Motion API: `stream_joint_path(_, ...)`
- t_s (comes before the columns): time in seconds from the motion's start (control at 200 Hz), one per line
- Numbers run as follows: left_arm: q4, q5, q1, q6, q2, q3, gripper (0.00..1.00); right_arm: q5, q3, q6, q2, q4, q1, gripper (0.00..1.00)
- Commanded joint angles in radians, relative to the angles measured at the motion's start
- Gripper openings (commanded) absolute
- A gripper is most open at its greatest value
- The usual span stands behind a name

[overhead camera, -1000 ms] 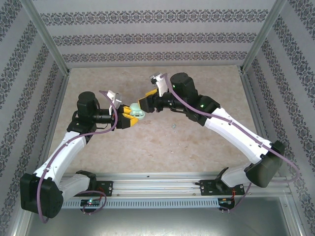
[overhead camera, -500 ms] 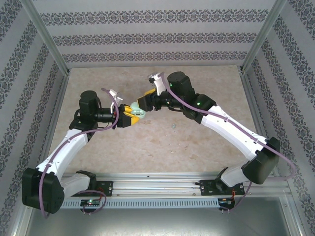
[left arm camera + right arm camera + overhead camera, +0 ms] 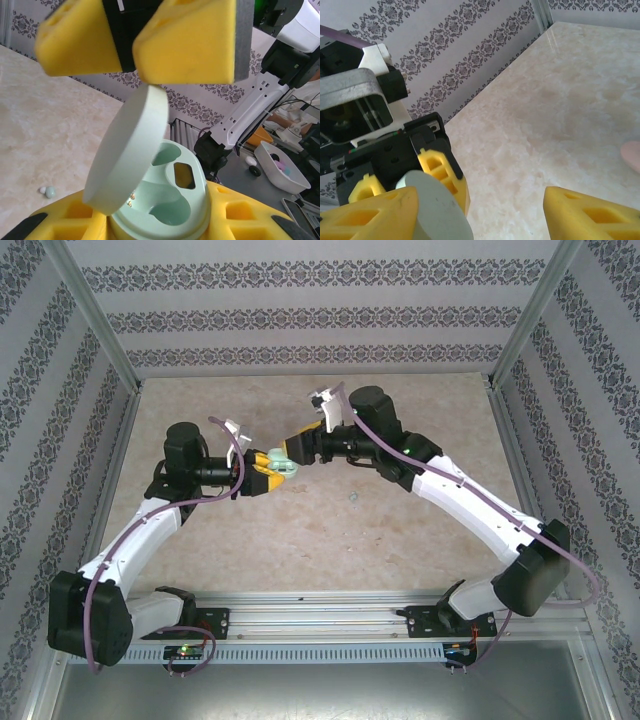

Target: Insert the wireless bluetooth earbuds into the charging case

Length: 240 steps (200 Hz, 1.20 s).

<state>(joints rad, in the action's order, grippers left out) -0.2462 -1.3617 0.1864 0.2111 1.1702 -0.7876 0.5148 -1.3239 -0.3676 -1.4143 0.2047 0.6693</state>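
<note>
A pale green charging case (image 3: 280, 466) is held above the table with my left gripper (image 3: 260, 470) shut on its base. In the left wrist view the lid (image 3: 127, 150) stands hinged up, and both wells of the base (image 3: 172, 200) are bare between my left gripper's (image 3: 160, 222) yellow fingers. My right gripper (image 3: 298, 447) is open just right of the case. One of its fingers (image 3: 365, 215) sits against the lid (image 3: 437, 212), the other (image 3: 592, 215) far apart. A tiny pale green earbud (image 3: 352, 497) lies on the table, also in the left wrist view (image 3: 49, 191).
The marble table (image 3: 330, 540) is boxed in by patterned walls at the back and both sides. A blurred pink rounded shape (image 3: 632, 155) is cut by the right edge of the right wrist view. Both arms meet over the table's middle left.
My right gripper's jaws have widened a little and that arm has shifted slightly at the case's lid. The left gripper still holds the case in about the same place.
</note>
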Motion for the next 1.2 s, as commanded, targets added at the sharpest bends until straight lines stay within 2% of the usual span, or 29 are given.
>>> stream_joint_path(0.0, -0.070, -0.039, -0.013, 0.006, -0.004, -0.023, 0.15, 0.056, 0.032, 0.034, 0.065, -0.043, -0.005, 0.68)
stream_joint_path(0.21, -0.071, -0.049, -0.017, 0.013, 0.003, -0.023, 0.15, 0.103, 0.059, 0.092, 0.094, -0.033, 0.001, 0.71)
stream_joint_path(0.425, -0.085, -0.057, -0.016, 0.026, 0.006, -0.023, 0.15, 0.114, -0.025, 0.206, 0.030, 0.074, 0.043, 0.73)
stream_joint_path(0.605, -0.088, -0.053, -0.019, 0.023, 0.001, -0.015, 0.15, 0.091, -0.066, 0.181, 0.010, 0.089, 0.042, 0.73)
stream_joint_path(0.819, -0.079, -0.043, -0.028, 0.008, 0.004, -0.006, 0.15, 0.011, -0.076, 0.099, 0.052, 0.108, 0.027, 0.74)
stream_joint_path(0.934, -0.068, -0.035, -0.033, -0.004, 0.011, -0.005, 0.15, -0.088, -0.089, 0.026, 0.072, 0.153, 0.001, 0.73)
stream_joint_path(1.074, -0.025, -0.014, -0.036, -0.045, 0.017, -0.005, 0.15, -0.213, -0.095, -0.136, 0.071, 0.221, -0.078, 0.71)
stream_joint_path(1.194, 0.010, 0.006, -0.039, -0.079, 0.019, -0.006, 0.15, -0.245, -0.077, -0.288, 0.030, 0.283, -0.171, 0.67)
